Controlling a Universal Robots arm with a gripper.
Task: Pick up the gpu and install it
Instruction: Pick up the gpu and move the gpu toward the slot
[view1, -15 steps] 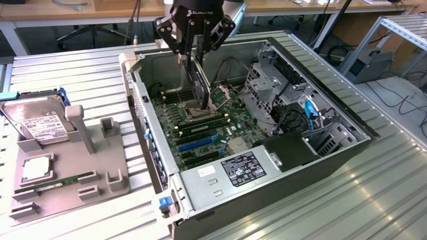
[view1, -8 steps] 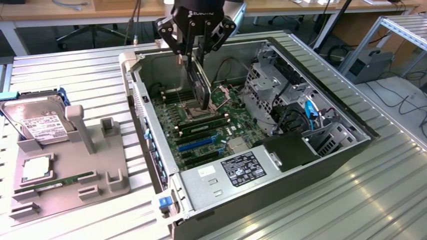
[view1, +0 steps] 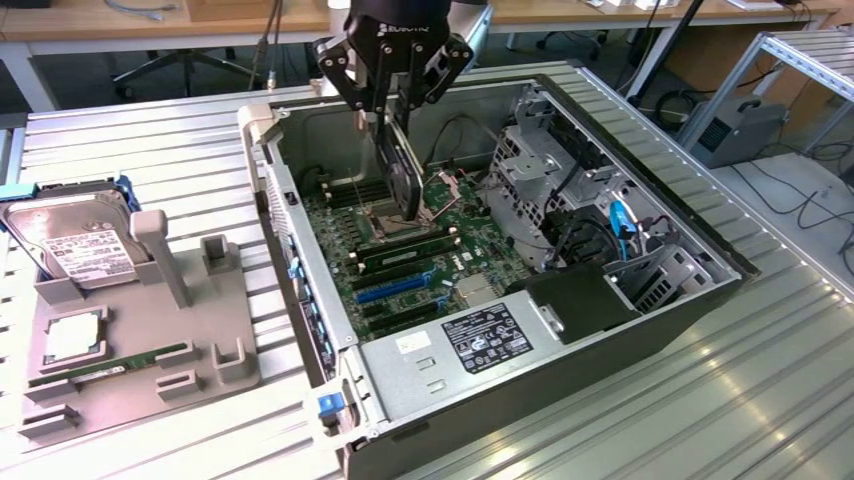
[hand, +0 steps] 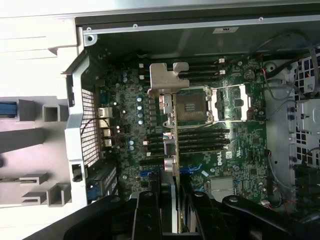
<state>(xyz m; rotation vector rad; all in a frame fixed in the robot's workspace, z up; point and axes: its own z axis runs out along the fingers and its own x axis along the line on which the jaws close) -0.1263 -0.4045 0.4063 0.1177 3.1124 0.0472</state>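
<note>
With gripper (view1: 392, 100) clamped on gpu (view1: 403, 175) upper edge, held edge-down directly below, over motherboard (view1: 467, 225), likely for slot alignment.

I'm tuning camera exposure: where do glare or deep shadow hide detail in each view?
Exterior view: glare streaks the ribbed table on that view's right; shadow darkens the computer case beside the drive cage. Wrist view: the table beside the case blows out white, the gripper is a black silhouette, while the gpu bracket in its jaws is evenly lit.
</note>
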